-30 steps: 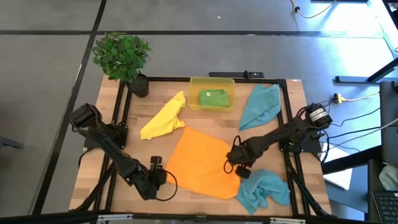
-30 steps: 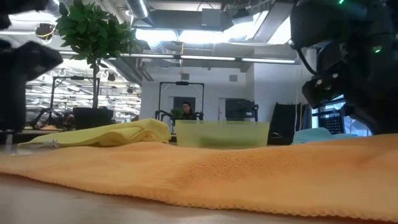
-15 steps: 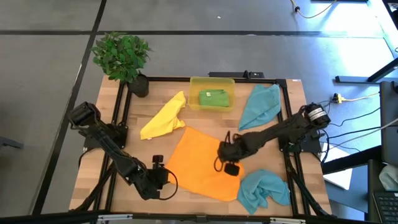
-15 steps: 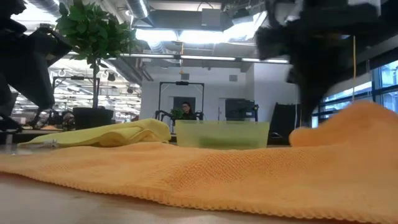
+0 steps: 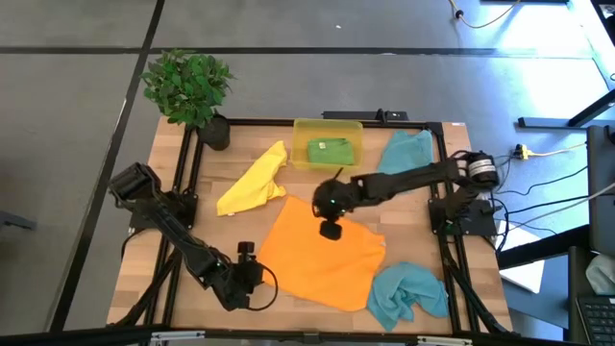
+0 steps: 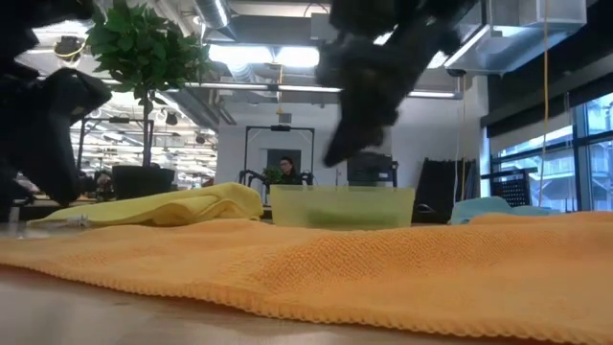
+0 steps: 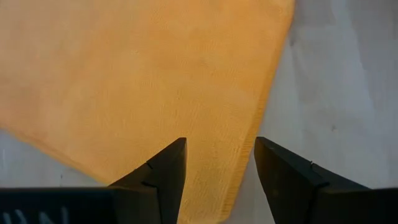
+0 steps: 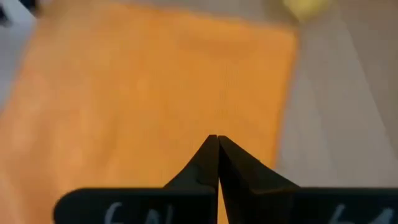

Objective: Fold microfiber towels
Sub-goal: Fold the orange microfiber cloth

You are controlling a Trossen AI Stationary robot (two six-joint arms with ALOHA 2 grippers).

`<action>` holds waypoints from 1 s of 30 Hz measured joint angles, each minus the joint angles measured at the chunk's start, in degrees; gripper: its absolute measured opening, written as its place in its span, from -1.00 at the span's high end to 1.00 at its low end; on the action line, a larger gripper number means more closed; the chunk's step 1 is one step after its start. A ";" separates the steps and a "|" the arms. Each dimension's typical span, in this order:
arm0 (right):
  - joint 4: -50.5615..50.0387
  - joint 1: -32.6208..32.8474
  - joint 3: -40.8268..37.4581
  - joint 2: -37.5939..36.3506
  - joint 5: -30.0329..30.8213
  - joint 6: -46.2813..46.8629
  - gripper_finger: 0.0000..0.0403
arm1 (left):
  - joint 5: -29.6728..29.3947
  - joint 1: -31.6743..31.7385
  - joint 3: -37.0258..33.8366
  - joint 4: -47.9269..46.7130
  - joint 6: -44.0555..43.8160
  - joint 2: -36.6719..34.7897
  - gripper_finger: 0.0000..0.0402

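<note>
The right gripper (image 5: 328, 205), fingers pressed together on nothing, has swung to the orange towel's (image 5: 322, 252) far corner; its lifted edge has dropped flat again. The left gripper (image 5: 252, 276) waits, fingers apart, at the near corner, so 1 fold seems unmade.

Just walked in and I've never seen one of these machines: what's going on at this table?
Two robot arms are working on an orange towel spread flat on the table. The right tool, fingers shut and holding nothing, hangs above the towel's far edge. The left tool, fingers open, sits at the towel's near corner. Yellow, green and two teal towels lie around it.
</note>
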 joint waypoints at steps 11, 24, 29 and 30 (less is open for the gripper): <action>4.90 -5.65 11.62 17.98 -5.88 -7.81 0.96 | 0.07 1.54 0.00 -0.13 -0.36 0.54 0.10; 0.93 -8.27 18.05 23.41 3.11 -8.71 0.96 | -0.28 1.42 -0.02 -0.10 -0.16 0.54 0.10; -5.27 -9.49 18.27 23.06 10.13 -6.33 0.96 | -0.32 1.43 -0.02 -0.11 -0.02 0.54 0.10; -6.18 -9.82 18.28 23.04 11.47 -5.36 0.96 | -0.33 1.43 -0.02 -0.11 -0.01 0.54 0.10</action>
